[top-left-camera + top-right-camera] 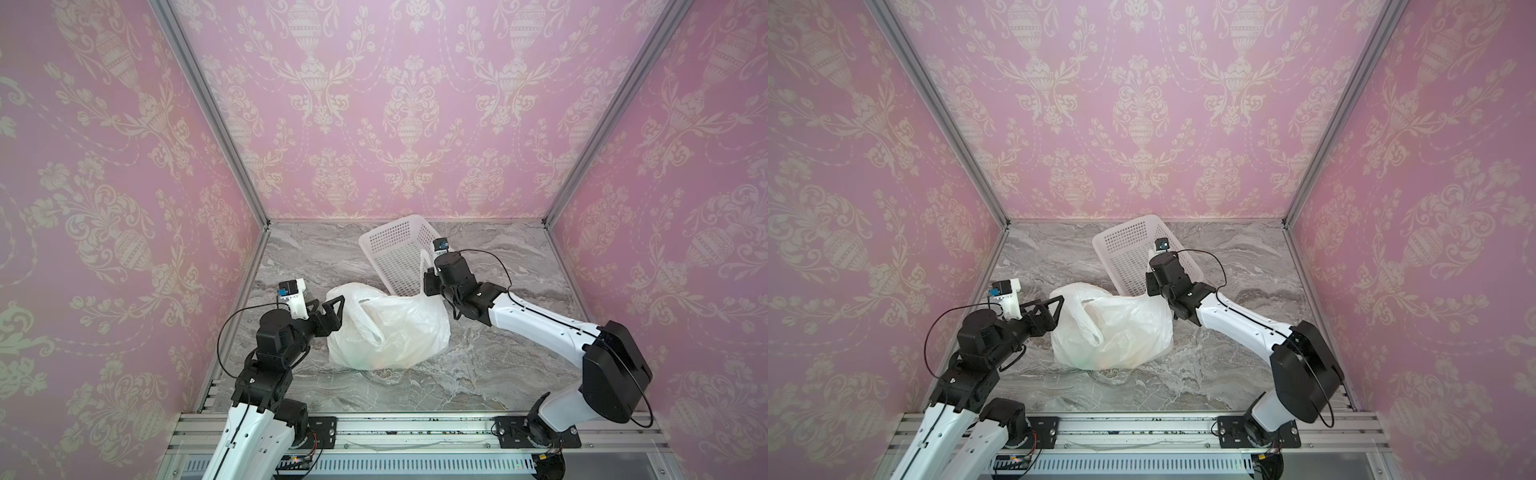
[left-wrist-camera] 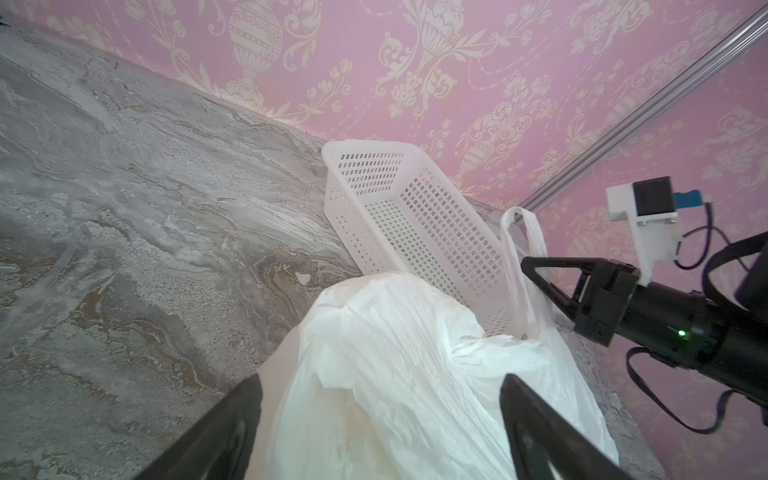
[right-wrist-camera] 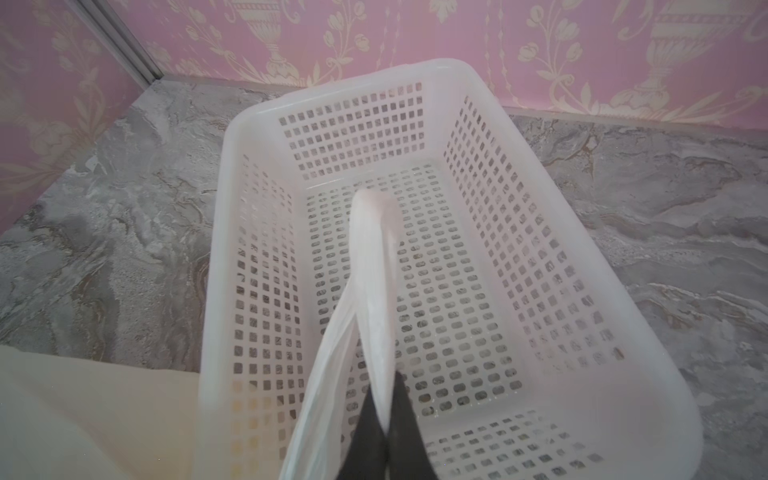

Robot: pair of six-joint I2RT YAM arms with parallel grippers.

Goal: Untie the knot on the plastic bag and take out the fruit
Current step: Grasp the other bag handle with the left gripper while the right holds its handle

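The plastic bag (image 1: 390, 328) sits slumped in the middle of the worktop (image 1: 478, 374), its far side touching the near end of the white basket (image 1: 395, 245), which is empty. No knot shows: the 2 handle loops are apart, so the untying looks done. 1 loop (image 3: 374, 266) is drawn up over the basket and pinched between the right jaws, which are closed on it. The other loop (image 1: 374, 336) droops loose across the front of the bag. The fruit is inside the bag, seen only as faint green and orange tints low through the plastic (image 1: 370, 361).

The left jaws stand wide open at the bag's left side, straddling its bunched top edge in the left wrist view, gripping nothing.

The step in hand, as I judge it, is opening the mouth. Next, the left jaws should take the loose loop or the near rim and pull away from the right's grip, so the mouth gapes. The film is thin and slippery, so a deep pinch is wanted.
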